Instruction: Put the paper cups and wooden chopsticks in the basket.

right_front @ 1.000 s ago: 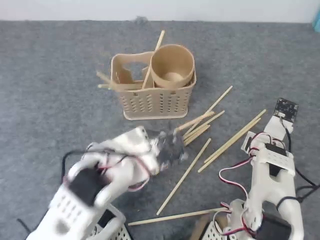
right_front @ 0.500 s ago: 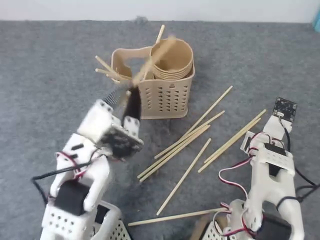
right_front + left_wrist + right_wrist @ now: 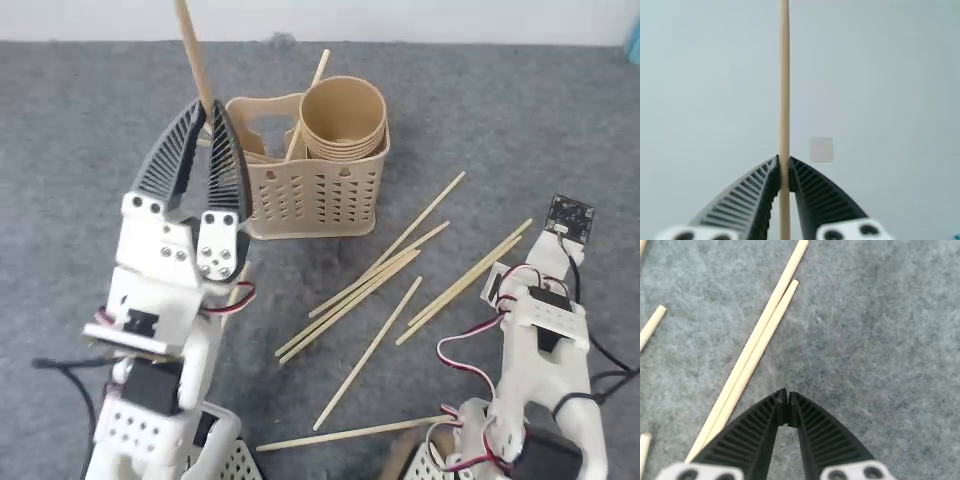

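Currently left end effector [image 3: 208, 108] is clamping one chopstick [image 3: 192, 45] near-upright, just beside the basket [image 3: 320, 205], probably lining it up to drop in next to the cups [image 3: 343, 120]. Right end effector [image 3: 788, 402] is sitting closed and empty above loose sticks [image 3: 757, 350] lying on the table [image 3: 80, 150].

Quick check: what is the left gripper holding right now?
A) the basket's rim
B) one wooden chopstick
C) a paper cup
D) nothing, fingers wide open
B: the left gripper is shut on a single chopstick, which sticks out straight past its fingertips, beside the basket.
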Controlling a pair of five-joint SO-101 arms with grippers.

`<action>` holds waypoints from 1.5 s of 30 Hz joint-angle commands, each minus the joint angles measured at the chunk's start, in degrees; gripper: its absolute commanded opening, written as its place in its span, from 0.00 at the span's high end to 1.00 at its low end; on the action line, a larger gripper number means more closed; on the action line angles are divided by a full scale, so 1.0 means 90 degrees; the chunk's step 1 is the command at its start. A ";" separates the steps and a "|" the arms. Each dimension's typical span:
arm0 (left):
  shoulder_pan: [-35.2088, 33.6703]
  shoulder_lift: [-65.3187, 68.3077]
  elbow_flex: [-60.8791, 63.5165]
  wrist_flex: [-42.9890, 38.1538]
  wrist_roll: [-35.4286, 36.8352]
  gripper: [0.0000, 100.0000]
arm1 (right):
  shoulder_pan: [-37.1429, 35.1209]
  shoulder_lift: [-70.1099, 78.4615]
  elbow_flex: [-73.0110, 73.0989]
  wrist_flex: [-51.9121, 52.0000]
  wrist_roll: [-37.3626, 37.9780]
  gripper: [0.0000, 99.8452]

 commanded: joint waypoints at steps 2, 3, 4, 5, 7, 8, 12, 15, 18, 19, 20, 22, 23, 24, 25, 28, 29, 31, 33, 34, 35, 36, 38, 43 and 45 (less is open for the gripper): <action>0.0078 0.1319 -0.0083 -0.1123 0.0127 0.99 | -0.0063 0.0005 -0.0332 -0.0083 0.0098 0.99; 0.0078 0.1641 -0.0161 -0.1289 0.0147 0.99 | -0.0063 0.0005 -0.0332 -0.0093 0.0098 0.99; 0.0078 0.1983 -0.0278 -0.1338 0.0147 0.99 | -0.0063 0.0005 -0.0332 -0.0103 0.0098 0.99; 0.0078 0.2305 -0.0454 -0.1338 0.0156 0.99 | -0.0063 0.0005 -0.0332 -0.0112 0.0098 0.99; 0.0078 0.2852 -0.0767 -0.1338 0.0166 0.99 | -0.0063 0.0005 -0.0332 -0.0112 0.0098 0.99; 0.0078 0.3096 -0.0874 -0.1328 0.0166 0.99 | -0.0063 0.0005 -0.0332 -0.0112 0.0098 0.99; 0.0078 0.3692 -0.0962 -0.1328 0.0156 0.99 | -0.0063 0.0005 -0.0342 -0.0112 0.0098 0.99; 0.0078 0.3829 -0.0952 -0.0830 0.0137 0.98 | -0.0063 0.0005 -0.0352 -0.0112 0.0098 0.99; 0.0088 0.3741 -0.0991 -0.0205 0.0166 0.88 | -0.0063 0.0005 -0.0361 -0.0112 0.0098 0.99; 0.0078 0.3712 -0.1021 -0.0049 0.0166 0.84 | -0.0063 0.0005 -0.0361 -0.0112 0.0098 0.99; 0.0078 0.3702 -0.1050 0.0127 0.0166 0.79 | -0.0063 0.0005 -0.0361 -0.0112 0.0098 0.99; 0.0068 0.3673 -0.1128 0.0449 0.0166 0.74 | -0.0063 0.0005 -0.0361 -0.0112 0.0098 0.99; 0.0068 0.3683 -0.1197 0.0547 0.0166 0.74 | -0.0063 0.0005 -0.0361 -0.0112 0.0098 0.99; 0.0068 0.3692 -0.1236 0.0586 0.0166 0.74 | -0.0063 0.0005 -0.0361 -0.0112 0.0098 0.99; 0.0020 0.3702 -0.1284 0.0567 0.0166 0.75 | -0.0063 0.0005 -0.0361 -0.0112 0.0098 0.99; -0.0127 0.3712 -0.1548 0.0567 0.0166 0.79 | -0.0063 0.0005 -0.0361 -0.0112 0.0098 0.99; -0.0127 0.3712 -0.1607 0.0586 0.0166 0.81 | -0.0063 0.0005 -0.0361 -0.0112 0.0098 0.99; -0.0186 0.3663 -0.1607 0.0606 0.0166 0.86 | -0.0063 0.0005 -0.0361 -0.0112 0.0098 0.99; -0.0303 0.3624 -0.1538 0.0615 0.0166 0.92 | -0.0063 0.0005 -0.0361 -0.0112 0.0098 0.99; -0.0332 0.3546 -0.1460 0.0703 0.0156 0.96 | -0.0063 0.0005 -0.0361 -0.0112 0.0098 0.99; -0.0381 0.3419 -0.1363 0.0928 0.0166 0.99 | -0.0063 0.0005 -0.0361 -0.0112 0.0098 0.99; -0.0410 0.3233 -0.1265 0.1250 0.0166 0.99 | -0.0063 0.0005 -0.0361 -0.0112 0.0098 0.99; -0.0420 0.2774 -0.1060 0.2247 0.0166 0.99 | -0.0063 0.0005 -0.0361 -0.0112 0.0098 0.99; -0.0352 0.1387 -0.1001 0.6076 0.0166 0.99 | -0.0063 0.0005 -0.0361 -0.0112 0.0098 0.99; -0.0352 0.1084 -0.1001 0.6945 0.0166 0.99 | -0.0063 0.0005 -0.0361 -0.0112 0.0098 0.99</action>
